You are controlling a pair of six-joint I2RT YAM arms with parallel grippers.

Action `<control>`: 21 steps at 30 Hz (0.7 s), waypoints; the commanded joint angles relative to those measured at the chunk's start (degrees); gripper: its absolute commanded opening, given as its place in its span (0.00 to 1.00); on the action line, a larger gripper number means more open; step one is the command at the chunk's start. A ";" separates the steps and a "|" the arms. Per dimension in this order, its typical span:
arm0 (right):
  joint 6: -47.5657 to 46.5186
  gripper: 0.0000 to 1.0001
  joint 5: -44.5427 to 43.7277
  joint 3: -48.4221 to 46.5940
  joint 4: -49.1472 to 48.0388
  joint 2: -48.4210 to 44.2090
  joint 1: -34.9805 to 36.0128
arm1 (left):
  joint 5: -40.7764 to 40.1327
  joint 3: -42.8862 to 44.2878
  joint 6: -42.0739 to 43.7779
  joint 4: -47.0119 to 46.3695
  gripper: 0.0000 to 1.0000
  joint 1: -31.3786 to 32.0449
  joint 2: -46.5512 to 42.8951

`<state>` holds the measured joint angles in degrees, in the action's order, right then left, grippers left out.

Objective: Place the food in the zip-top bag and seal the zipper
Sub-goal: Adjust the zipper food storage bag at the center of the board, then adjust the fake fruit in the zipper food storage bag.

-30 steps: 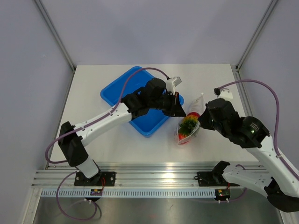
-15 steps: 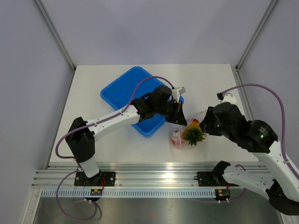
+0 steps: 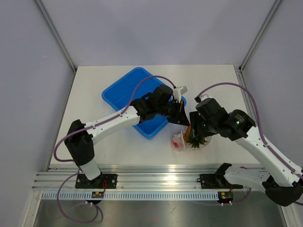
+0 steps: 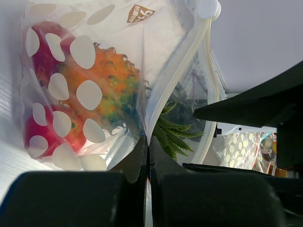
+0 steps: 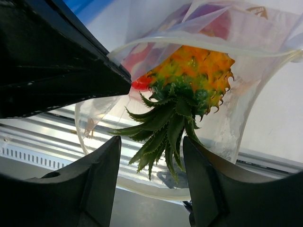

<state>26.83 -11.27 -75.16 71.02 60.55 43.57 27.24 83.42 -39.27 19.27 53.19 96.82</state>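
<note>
The zip-top bag (image 3: 182, 142) is held up over the table right of the tray, its mouth gaping. Inside it are the food items: the orange pineapple (image 4: 102, 85) and two red fruits (image 4: 41, 53). My left gripper (image 4: 148, 142) is shut on the bag's edge, beside the white zipper (image 4: 176, 64). In the top view it sits at the bag's upper rim (image 3: 182, 117). My right gripper (image 5: 151, 151) is open at the mouth. The pineapple's green crown (image 5: 165, 125) hangs between its fingers (image 5: 102, 165), touching neither. The pineapple's body (image 5: 196, 71) sits deeper in the bag.
A blue tray (image 3: 120, 94) stands at the back left, partly under my left arm. The metal rail (image 3: 156, 182) runs along the near edge, close below the bag. Grey walls close in the table's sides and back.
My right gripper has opened and let go of the pineapple, turning above the bag's mouth. The bag has come down toward the near edge with my left gripper still on it.
</note>
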 commanded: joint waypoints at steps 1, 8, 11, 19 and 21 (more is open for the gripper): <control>-2.57 0.62 1.69 1.50 -0.27 -0.35 0.37 | 1.14 2.98 0.68 -0.81 0.00 -0.01 -2.07; -4.50 0.62 4.14 3.61 0.61 -1.23 0.37 | 1.14 3.42 0.59 -0.99 0.00 -0.02 -1.54; -4.94 0.60 6.25 4.49 0.43 -1.49 0.37 | 1.14 3.77 0.59 -0.90 0.00 -0.10 -1.28; -3.89 0.20 5.47 6.78 -1.59 0.18 0.37 | 1.32 4.30 0.24 -0.90 0.00 -0.10 -1.28; -3.37 0.03 3.55 6.25 -2.20 -0.08 0.37 | 1.32 4.21 0.24 -0.81 0.00 -0.10 -1.37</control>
<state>23.14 -6.07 -68.31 71.18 60.75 43.57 27.24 84.75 -39.27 20.05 53.19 96.82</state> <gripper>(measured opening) 0.097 0.008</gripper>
